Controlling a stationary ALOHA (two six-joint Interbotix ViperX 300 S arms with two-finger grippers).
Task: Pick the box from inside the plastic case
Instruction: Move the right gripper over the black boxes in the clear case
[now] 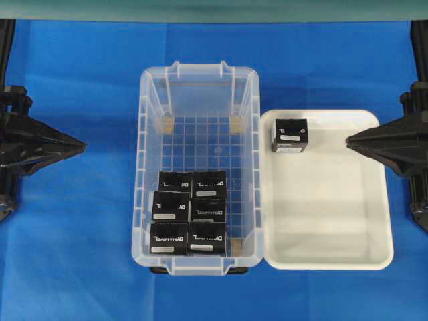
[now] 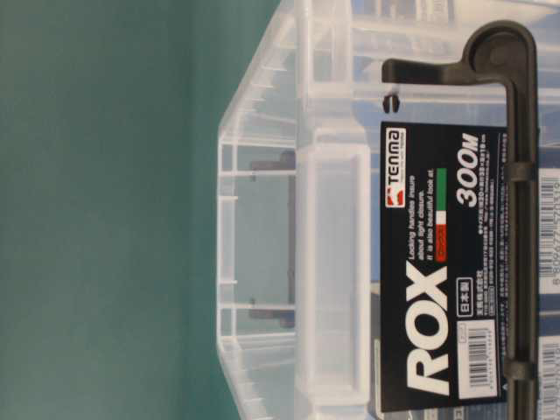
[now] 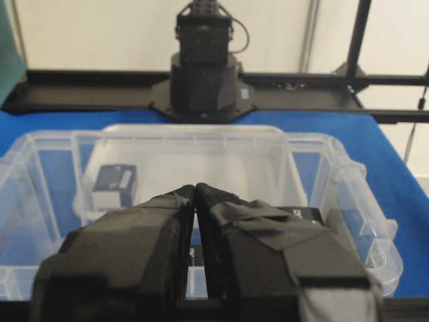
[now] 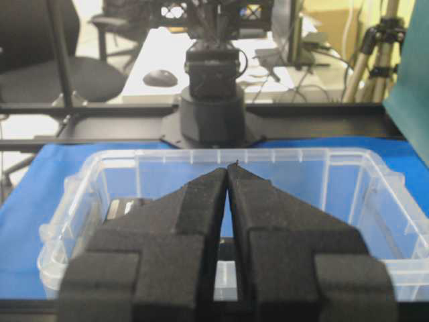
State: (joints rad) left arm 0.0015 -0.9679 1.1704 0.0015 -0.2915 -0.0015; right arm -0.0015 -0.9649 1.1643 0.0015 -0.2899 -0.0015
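Observation:
The clear plastic case (image 1: 150, 167) stands mid-table, with several black boxes (image 1: 189, 212) packed together at its near end. One more black box (image 1: 290, 136) lies in the white tray's far-left corner. My left gripper (image 1: 81, 143) rests shut at the left edge, well away from the case, with nothing between its tips. My right gripper (image 1: 349, 140) rests shut at the right, its tips over the tray's right part, holding nothing. The left wrist view shows shut fingers (image 3: 194, 189) facing the case (image 3: 348, 194). The right wrist view shows shut fingers (image 4: 226, 171) facing the case (image 4: 395, 201).
A shallow white tray (image 1: 334, 221) sits right of the case on the blue cloth (image 1: 73, 221). The table-level view shows only the case's end wall (image 2: 328, 280) and its black label (image 2: 437, 262) up close. Black arm bases stand at both table sides.

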